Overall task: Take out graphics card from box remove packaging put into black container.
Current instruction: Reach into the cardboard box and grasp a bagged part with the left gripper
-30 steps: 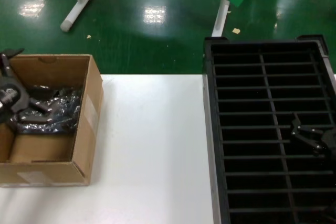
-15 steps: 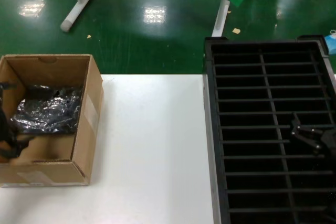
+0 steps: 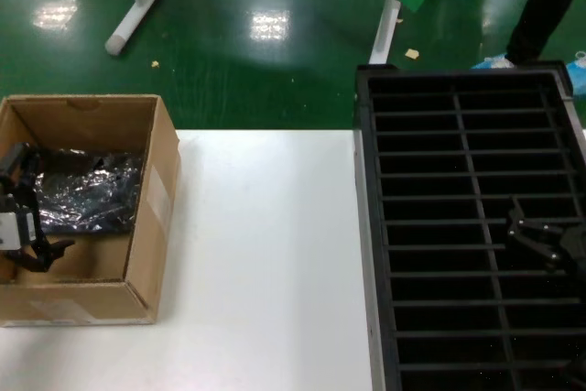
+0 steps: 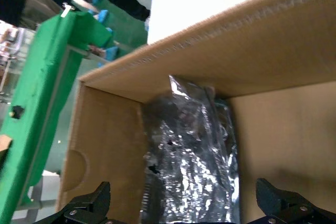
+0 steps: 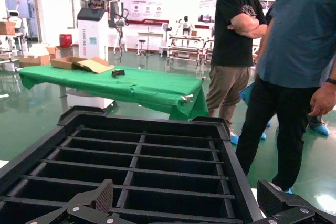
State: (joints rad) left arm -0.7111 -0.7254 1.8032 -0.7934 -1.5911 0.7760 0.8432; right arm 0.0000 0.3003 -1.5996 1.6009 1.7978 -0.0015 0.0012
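Your brown corrugated cardboard box [image 3: 110,217] sits open at the left edge of the white bench [image 3: 265,263]. Inside it the crinkly silvery-grey plastic bag [image 3: 87,191] lies flat against the far wall, its long axis running left to right across the box; any graphics card within it is hidden. Your left gripper [image 3: 26,217] is inside the box at the bag's left end, fingers spread and holding nothing. Your right gripper [image 3: 540,240] hovers over the black slotted plastic crate [image 3: 375,226] along the right edge, fingers apart.
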